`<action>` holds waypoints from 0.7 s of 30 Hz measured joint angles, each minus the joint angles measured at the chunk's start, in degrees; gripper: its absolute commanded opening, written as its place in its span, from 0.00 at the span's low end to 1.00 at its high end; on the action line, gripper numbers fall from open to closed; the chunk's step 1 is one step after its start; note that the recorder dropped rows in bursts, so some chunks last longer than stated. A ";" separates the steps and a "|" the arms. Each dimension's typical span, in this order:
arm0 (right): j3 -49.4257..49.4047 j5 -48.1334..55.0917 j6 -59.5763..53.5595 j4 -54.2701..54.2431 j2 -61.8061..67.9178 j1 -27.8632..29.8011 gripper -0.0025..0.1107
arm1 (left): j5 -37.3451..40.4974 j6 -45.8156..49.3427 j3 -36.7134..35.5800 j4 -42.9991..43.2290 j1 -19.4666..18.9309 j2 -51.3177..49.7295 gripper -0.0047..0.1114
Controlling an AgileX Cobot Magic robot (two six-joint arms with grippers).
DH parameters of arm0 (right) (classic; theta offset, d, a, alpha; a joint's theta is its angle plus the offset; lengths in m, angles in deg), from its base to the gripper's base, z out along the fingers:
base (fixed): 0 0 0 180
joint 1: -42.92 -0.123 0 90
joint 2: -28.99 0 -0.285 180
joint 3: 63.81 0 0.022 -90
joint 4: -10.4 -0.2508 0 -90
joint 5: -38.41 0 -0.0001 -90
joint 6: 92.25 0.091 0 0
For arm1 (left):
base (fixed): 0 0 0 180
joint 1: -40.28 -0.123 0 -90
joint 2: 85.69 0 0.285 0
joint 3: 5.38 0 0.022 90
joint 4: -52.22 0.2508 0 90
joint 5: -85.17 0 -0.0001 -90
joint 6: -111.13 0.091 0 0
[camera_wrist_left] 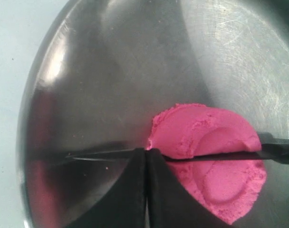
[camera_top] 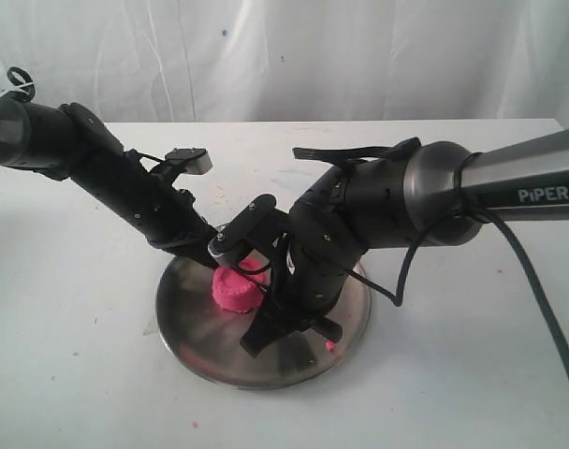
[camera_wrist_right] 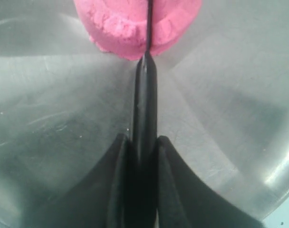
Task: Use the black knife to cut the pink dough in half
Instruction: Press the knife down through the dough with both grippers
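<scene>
Pink dough (camera_top: 233,290) sits on steel plate (camera_top: 200,341), left of plate's ctr; plate is on white table (camera_top: 79,374), near-mid. Knife (camera_wrist_right: 145,104) lies across dough, blade on edge & sunk in a groove approx thru lump's middle. Long axis runs flat over plate: handle end in R claw (camera_wrist_right: 143,138), tip poking out past dough's opposite side over bare steel. Ext view hides knife under both claws, so can't tell its left/right heading in the scene. R claw: clamped on handle, one finger each side. L claw (camera_wrist_left: 146,151): fingers pressed together, nothing btwn them, tips right at blade where it leaves dough. Small pink crumb (camera_top: 329,346) on plate's near-right.
</scene>
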 measured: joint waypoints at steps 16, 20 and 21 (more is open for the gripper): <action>0.00 0.26 0.00 -0.24 1.75 0.00 0.02 | 0.11 0.00 0.00 0.47 0.00 2.02 0.04; 0.00 0.26 0.00 -0.24 1.75 0.00 0.02 | 0.11 0.00 0.00 0.49 0.00 2.02 0.04; 0.00 0.26 -0.12 -0.24 1.75 0.00 0.02 | 0.11 0.00 0.00 0.49 0.00 2.02 0.04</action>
